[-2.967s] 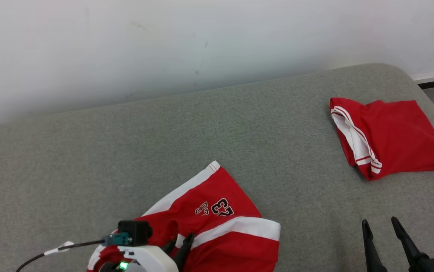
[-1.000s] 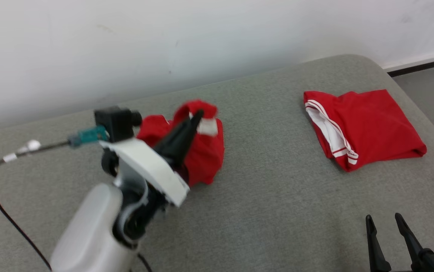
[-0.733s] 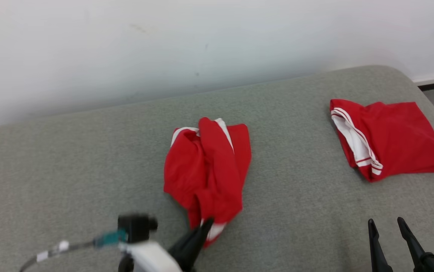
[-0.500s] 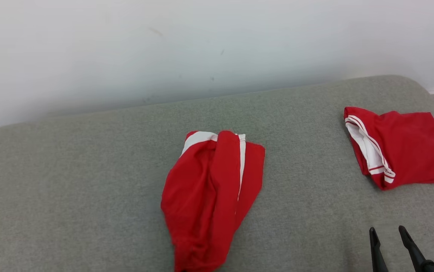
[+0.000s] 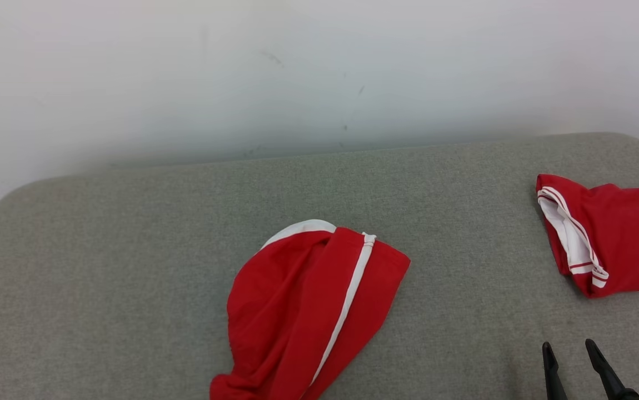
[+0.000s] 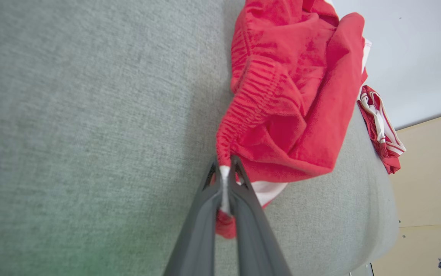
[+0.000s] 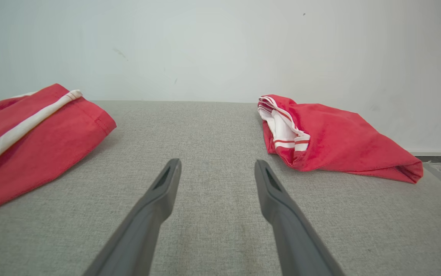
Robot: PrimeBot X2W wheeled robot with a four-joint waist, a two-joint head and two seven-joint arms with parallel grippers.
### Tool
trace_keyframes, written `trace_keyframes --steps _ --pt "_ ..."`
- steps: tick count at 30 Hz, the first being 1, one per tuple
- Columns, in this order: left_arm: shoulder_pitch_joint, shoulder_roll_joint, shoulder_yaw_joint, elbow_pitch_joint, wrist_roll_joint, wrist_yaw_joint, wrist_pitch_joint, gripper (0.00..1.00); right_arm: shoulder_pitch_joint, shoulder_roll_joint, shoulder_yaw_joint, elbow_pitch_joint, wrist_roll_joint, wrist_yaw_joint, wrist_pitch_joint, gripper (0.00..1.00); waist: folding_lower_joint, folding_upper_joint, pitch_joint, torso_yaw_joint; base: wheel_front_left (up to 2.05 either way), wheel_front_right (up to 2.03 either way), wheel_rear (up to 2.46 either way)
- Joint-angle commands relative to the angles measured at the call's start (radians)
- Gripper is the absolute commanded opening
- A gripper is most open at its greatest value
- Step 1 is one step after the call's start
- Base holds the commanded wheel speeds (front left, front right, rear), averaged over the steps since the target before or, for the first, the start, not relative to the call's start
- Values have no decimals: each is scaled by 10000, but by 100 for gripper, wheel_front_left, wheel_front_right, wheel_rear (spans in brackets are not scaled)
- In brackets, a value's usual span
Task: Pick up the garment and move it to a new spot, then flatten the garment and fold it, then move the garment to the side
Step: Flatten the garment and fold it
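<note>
**Count.** Two red garments and two pincers were seen, on one counter.

**Counter.** It was padded, with rounded corners, covered in grey woven cloth, and stood against a plain white wall.

**Garment under task.** The garment lay rumpled at the middle of the counter, towards its near side, and its lower end ran out of the head view. It was of soft red cloth with a narrow white stripe along its length and a white band at the far edge. The left wrist view showed a gathered, ribbed elastic waistband on the same garment, which lay in loose folds.

**Second garment.** The folded garment lay well apart, near the counter's right end. It was a roughly square red packet with a white lining and white-striped edging at its open side.

**Left pincer.** The left pincer had its two dark tapered fingers pressed together, pinching a white-trimmed edge of the rumpled garment beside the waistband.

**Right pincer.** The right pincer was spread wide and held nothing. It was above bare cloth between the two garments and touched neither.
</note>
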Motion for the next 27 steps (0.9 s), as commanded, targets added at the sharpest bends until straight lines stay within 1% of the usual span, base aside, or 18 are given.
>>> trace_keyframes --steps 1,2,3,6,10,12,14,17,19,21,23,25,27 --pt "31 129 14 46 -100 -50 -25 45 92 -29 -16 29 -23 -26 8 100 0 0 -23 11 0 0 0" --pt "71 180 67 78 -107 -68 -82 85 111 -29 4 39 -10 -26 8 100 0 0 -38 16 0 0 0" --pt "123 223 131 107 -172 -78 -114 100 138 -29 24 51 7 -26 8 100 0 0 -62 16 0 0 0" --pt "261 513 348 28 -117 95 -176 100 208 -29 67 59 43 -26 8 100 0 0 -118 -8 0 0 0" --pt "545 1087 612 -295 49 528 -26 100 222 -31 20 11 20 -26 8 100 0 0 -144 -64 0 0 0" --pt "564 1480 986 -568 348 1034 -304 100 204 -28 -10 -23 -37 -26 8 100 0 0 -142 -128 0 0 0" --pt "416 1638 1332 -966 697 1637 -759 100 160 -29 -35 -62 -60 -26 8 100 0 0 -121 -201 0 0 0" --pt "50 1627 1462 -1987 1141 2057 -1115 100 107 -32 -6 -82 -85 -26 8 100 0 0 -96 -370 0 0 0" --pt "-295 1591 1169 -2654 1549 2173 -1036 100 51 -29 29 -89 -59 -26 8 100 0 0 -43 -527 0 0 0" --pt "-817 1452 689 -3114 1878 2179 -784 100 -49 -29 102 -94 5 -26 8 100 0 0 52 -726 0 0 0" --pt "-1430 1227 194 -3311 2172 2165 -446 100 -121 -31 172 -96 57 -26 8 100 0 0 166 -942 0 0 0" --pt "-2103 1115 -277 -3181 2518 2163 -71 100 -232 -29 246 -99 136 -26 8 100 0 0 303 -1201 0 0 0" --pt "-2705 755 -618 -2844 2671 2224 285 100 -343 -28 302 -115 221 -26 8 100 0 0 470 -1466 0 0 0"
